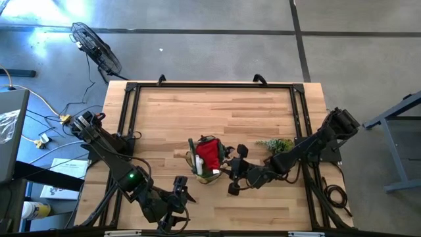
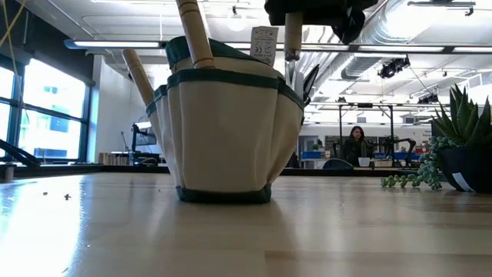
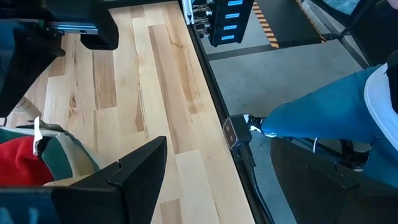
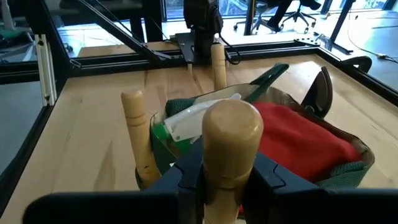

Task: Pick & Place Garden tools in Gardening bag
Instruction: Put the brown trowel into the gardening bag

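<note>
1. Right gripper point(image 4: 221, 177) is clamped on a wooden tool handle point(image 4: 231, 134), right at the bag's point(image 1: 209, 161) rim.
2. Inside the bag: red bundle point(image 4: 298, 140), two more handles.
3. Left gripper point(image 1: 179, 191) sits near the bag, fingers spread.

The cream, green-trimmed gardening bag point(image 2: 227, 131) holds a red bundle point(image 4: 298, 140) and pale wooden handles point(image 4: 231, 134).

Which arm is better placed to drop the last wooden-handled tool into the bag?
The right. Its end effector is shut on the rounded wooden tool handle beside the cream fabric bag. The left end effector waits near the table's front edge.
</note>
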Controlling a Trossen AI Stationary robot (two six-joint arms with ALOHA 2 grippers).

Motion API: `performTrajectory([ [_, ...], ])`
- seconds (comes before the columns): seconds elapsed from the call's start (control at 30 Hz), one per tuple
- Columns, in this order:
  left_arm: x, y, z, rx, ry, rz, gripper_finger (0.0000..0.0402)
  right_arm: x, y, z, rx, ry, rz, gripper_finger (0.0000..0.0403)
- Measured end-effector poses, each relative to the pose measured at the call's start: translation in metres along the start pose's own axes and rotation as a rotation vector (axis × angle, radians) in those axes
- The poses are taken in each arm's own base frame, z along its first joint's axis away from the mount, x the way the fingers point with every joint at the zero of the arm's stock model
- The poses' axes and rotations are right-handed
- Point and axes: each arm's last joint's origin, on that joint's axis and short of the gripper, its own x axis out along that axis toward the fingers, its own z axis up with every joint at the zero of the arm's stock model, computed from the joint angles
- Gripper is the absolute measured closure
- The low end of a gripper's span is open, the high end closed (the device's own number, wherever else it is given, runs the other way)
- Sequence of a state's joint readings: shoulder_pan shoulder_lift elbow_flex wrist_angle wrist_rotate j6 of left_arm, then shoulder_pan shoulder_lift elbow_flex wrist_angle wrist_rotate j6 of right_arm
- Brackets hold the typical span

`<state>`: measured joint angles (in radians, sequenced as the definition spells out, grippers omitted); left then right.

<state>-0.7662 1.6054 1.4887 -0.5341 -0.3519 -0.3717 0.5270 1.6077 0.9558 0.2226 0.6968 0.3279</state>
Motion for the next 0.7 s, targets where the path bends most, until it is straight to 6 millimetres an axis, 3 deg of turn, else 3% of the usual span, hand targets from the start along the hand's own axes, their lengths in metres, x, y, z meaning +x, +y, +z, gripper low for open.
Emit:
performTrajectory([
  [0.7, 0.0000, 0.0007, -0.0014, 0.006, 0.013, 0.008, 0.0123, -0.0030, -0.0040, -0.0087, 0.043, 0.133, 0.050, 0.0349],
])
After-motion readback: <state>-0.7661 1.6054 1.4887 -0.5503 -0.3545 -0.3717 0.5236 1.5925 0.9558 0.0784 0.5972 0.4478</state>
